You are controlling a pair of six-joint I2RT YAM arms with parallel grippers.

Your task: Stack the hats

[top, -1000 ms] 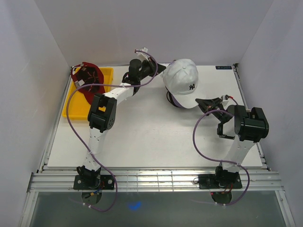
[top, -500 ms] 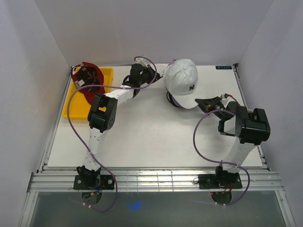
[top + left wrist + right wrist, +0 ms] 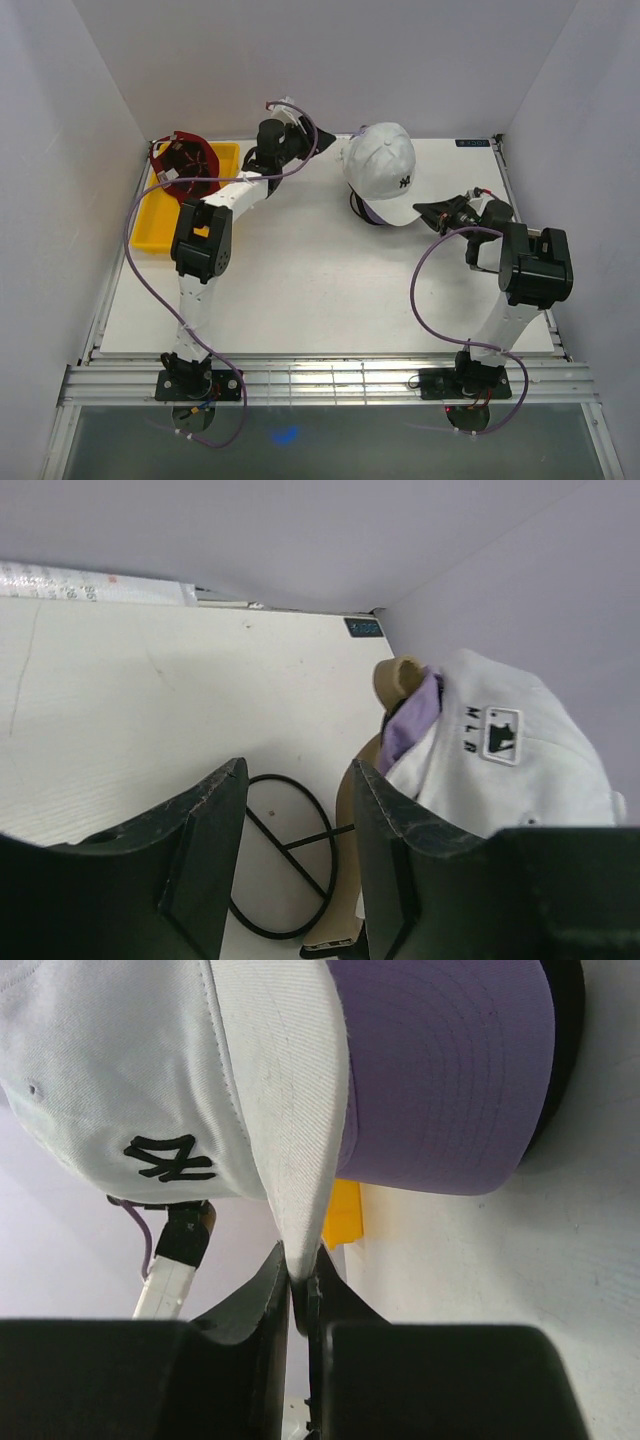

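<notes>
The white hat [image 3: 385, 172] sits on top of the lavender hat [image 3: 373, 213] and the black hat [image 3: 357, 205] at the back middle of the table. My right gripper [image 3: 438, 212] is shut on the white brim [image 3: 290, 1130], which is pinched between the jaws of the right gripper [image 3: 298, 1265]. The lavender brim [image 3: 440, 1070] lies just under it, with the black hat [image 3: 562, 1050] below. My left gripper [image 3: 324, 141] stands open just behind the white hat [image 3: 500, 750], with nothing held in the left gripper [image 3: 298, 770]. The dark red hat [image 3: 186, 170] rests upside down in the yellow tray.
The yellow tray [image 3: 160, 225] stands at the back left by the left wall. A black wire ring [image 3: 285, 855] lies on the table under the stack, seen between my left fingers. White walls close in the back and both sides.
My left gripper has opened and drawn back to the left, away from the white hat's rear. My right gripper still holds the brim and has shifted slightly toward the back.
</notes>
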